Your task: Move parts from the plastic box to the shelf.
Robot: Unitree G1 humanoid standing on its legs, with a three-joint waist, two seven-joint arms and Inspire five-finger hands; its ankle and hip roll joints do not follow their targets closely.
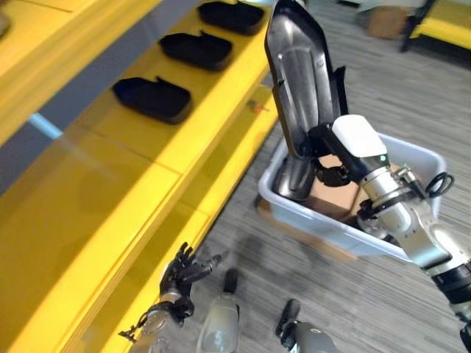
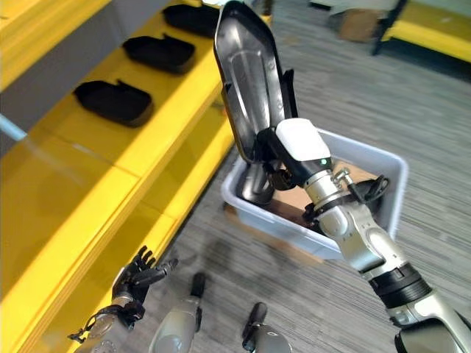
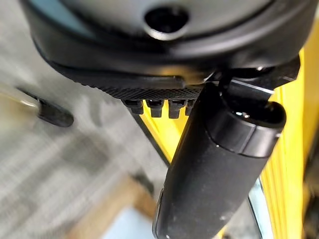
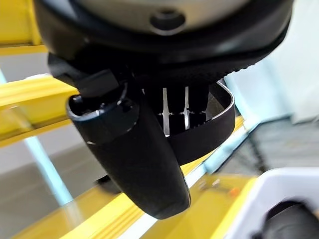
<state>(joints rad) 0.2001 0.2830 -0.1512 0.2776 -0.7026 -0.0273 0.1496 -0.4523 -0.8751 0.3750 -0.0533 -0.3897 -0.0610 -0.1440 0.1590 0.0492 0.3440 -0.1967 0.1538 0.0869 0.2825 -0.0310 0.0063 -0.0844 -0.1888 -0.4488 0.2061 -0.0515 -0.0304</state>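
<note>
Left eye view is showing the right robot hand (image 1: 335,147) holding a long dark part (image 1: 298,73) upright above the box (image 1: 423,158), its fingers curling round the part's lower end; in the right wrist view those fingers (image 4: 184,107) are wrapping the part's dark rim (image 4: 219,122) with the thumb (image 4: 132,159) lying across the front. The part is standing nearly vertical, its top edge reaching the top of the frame and its lower end sitting just over the box's near-left corner, beside the shelf's (image 1: 221,110) front edge. A second dark part (image 1: 294,176) is lying inside the box at that same corner, leaning on the wall, over a brown bottom (image 1: 338,195). The box is resting on a brown base on the floor (image 1: 383,81) just beside the shelf's lower tier. Three dark parts (image 1: 153,98) are sitting in a row along the middle tier, well apart from each other, and the nearer stretch of that tier is lying bare. The left robot hand (image 1: 182,271) is hanging low near the shelf's bottom edge, fingers spread and touching nothing; the left wrist view is showing its thumb (image 3: 214,164) straight against the yellow edge. Striped grey floor is running open beyond the box.
</note>
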